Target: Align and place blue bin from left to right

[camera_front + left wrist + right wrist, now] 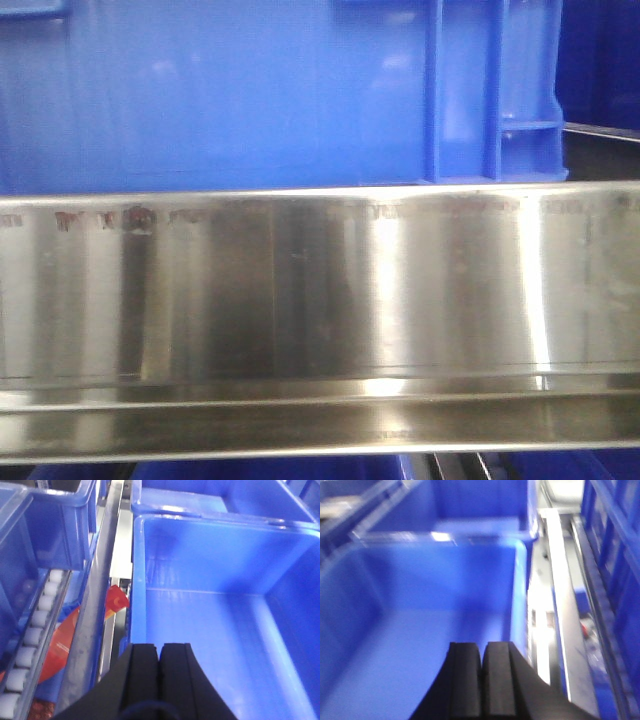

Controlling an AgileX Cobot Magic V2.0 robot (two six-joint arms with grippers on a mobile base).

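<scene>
Both grippers, left (159, 652) and right (482, 652), have their black fingers pressed together, gripping nothing, above the blue bin (215, 620).

You see the bin sitting on the steel shelf rail (320, 290), its ribbed corner toward the rail's right end. Your left gripper hangs over the bin's left rim, your right over its right rim. Left of it, a white roller track (30, 650) runs beside a red packet (116, 600).

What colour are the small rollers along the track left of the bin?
White, on the roller track beside the blue bin; clearest in the left wrist view.
</scene>
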